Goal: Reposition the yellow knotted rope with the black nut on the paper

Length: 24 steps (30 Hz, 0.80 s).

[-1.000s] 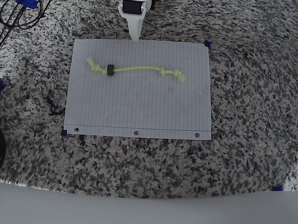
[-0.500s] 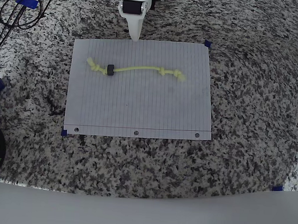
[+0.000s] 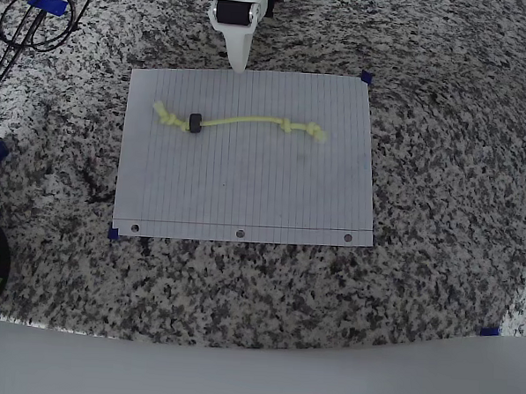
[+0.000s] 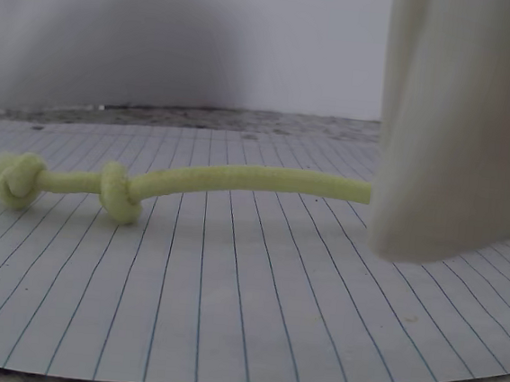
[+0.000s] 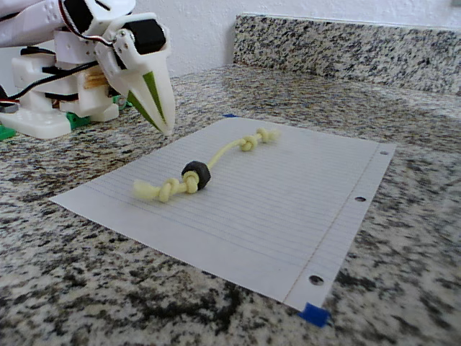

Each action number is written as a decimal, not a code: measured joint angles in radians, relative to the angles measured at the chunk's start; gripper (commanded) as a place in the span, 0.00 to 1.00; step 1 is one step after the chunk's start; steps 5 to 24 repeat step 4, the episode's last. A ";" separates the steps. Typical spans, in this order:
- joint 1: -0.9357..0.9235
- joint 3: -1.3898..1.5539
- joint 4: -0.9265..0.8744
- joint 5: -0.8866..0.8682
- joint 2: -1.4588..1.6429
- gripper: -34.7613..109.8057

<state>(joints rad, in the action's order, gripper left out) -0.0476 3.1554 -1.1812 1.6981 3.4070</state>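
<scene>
I see the yellow knotted rope point(image 3: 240, 122) lying flat across the paper's point(image 3: 246, 187) upper half, black nut point(image 3: 195, 122) near its left knot. Lower sheet is bare, granite table point(image 3: 441, 171) around it. End effector point(image 3: 238, 62) has fingers together, at the top edge.

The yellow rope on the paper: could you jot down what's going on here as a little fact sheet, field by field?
rope: the yellow knotted rope lies stretched out across the upper part of the paper in the overhead view
knots: near both ends
nut: the black nut is threaded on the rope, by the left-end knot in the overhead view
gripper: the gripper points down at the paper's far edge, jaws together, touching neither rope nor nut
paper corners: blue tape
surface: speckled granite counter
</scene>
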 measured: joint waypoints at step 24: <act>0.000 0.000 0.000 0.000 0.000 0.25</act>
